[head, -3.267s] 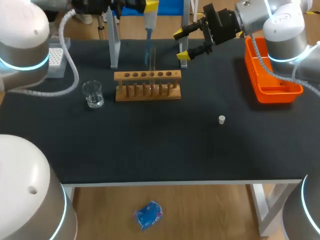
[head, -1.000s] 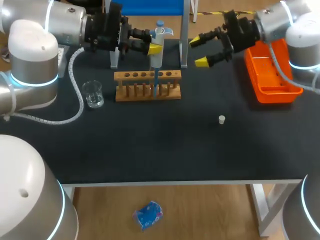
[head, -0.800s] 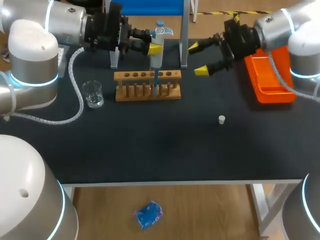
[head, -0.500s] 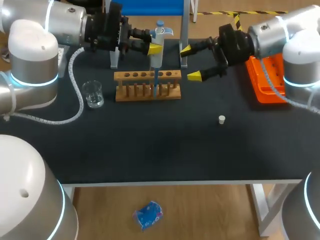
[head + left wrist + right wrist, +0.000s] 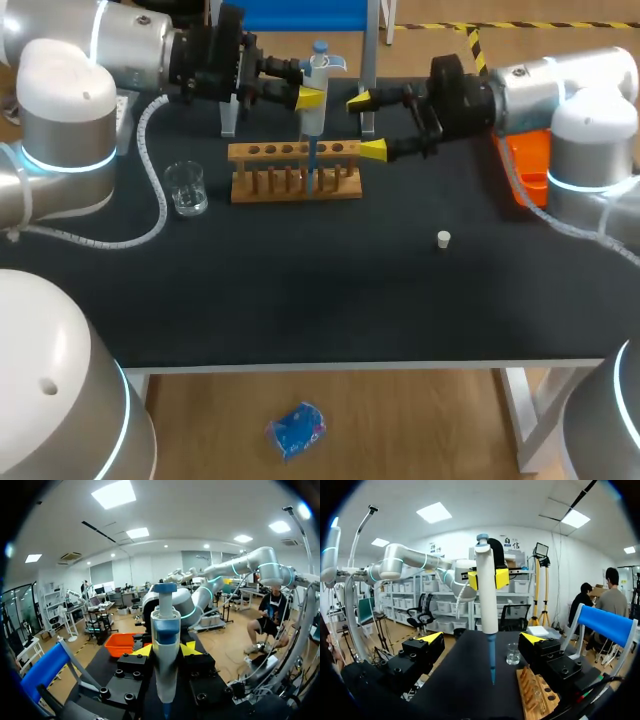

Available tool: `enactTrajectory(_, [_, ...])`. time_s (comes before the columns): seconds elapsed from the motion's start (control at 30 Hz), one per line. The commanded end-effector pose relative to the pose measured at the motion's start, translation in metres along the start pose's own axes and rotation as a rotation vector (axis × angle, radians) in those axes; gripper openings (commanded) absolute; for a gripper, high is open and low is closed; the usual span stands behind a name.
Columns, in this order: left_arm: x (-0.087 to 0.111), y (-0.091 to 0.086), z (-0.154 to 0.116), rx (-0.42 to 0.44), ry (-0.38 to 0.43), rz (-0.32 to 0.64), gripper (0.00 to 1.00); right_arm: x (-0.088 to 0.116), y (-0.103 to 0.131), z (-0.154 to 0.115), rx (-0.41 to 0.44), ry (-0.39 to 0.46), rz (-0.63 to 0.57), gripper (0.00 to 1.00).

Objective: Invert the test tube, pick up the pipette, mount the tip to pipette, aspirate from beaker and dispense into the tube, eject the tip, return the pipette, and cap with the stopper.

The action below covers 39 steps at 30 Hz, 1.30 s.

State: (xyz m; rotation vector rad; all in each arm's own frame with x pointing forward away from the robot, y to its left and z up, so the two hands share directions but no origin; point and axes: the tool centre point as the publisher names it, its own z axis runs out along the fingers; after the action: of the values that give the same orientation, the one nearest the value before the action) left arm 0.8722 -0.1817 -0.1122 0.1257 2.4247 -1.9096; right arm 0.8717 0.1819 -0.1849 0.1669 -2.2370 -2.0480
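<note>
This is looking like a laboratory set up for robot trials. A pipette (image 5: 315,95) is standing upright over a wooden test tube rack (image 5: 295,170), a glass beaker (image 5: 186,188) is sitting near the rack, and a small white stopper (image 5: 444,239) is lying on the black table (image 5: 320,310). A left arm (image 5: 60,100) and a right arm (image 5: 580,100) are flanking the bench.

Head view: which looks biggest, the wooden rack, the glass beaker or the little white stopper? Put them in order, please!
1. wooden rack, by far the widest
2. glass beaker
3. white stopper, tiny

All three sit about equally far from the camera, so nearness does not muddle this order.
</note>
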Motion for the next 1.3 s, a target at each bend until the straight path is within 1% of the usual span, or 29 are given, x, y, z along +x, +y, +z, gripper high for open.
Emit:
enactTrajectory(0.03, [0.0,0.0,-0.001,-0.001,0.004,0.0,0.0,-0.016,0.0,0.016,0.014,0.055,-0.002,1.0])
enactTrajectory(0.13, [0.0,0.0,-0.001,-0.001,0.004,0.0,0.0,-0.019,0.003,0.023,0.016,0.066,-0.009,1.0])
enactTrajectory(0.27, [0.0,0.0,-0.001,-0.001,0.004,0.0,0.0,-0.022,0.008,0.033,0.017,0.06,-0.019,1.0])
enactTrajectory(0.53, [0.0,0.0,-0.001,-0.001,0.004,0.0,0.0,-0.017,0.014,0.047,-0.015,0.043,-0.033,1.0])
enactTrajectory(0.77, [0.0,0.0,-0.001,-0.001,0.004,0.0,0.0,-0.012,0.017,0.054,-0.051,0.021,-0.052,1.0])
enactTrajectory(0.97, [0.0,0.0,-0.001,-0.001,0.004,0.0,0.0,-0.012,0.022,0.06,-0.096,0.025,-0.05,1.0])
enactTrajectory(1.3, [0.0,0.0,-0.001,-0.001,0.004,0.0,0.0,-0.013,0.023,0.062,-0.109,0.025,-0.045,1.0])
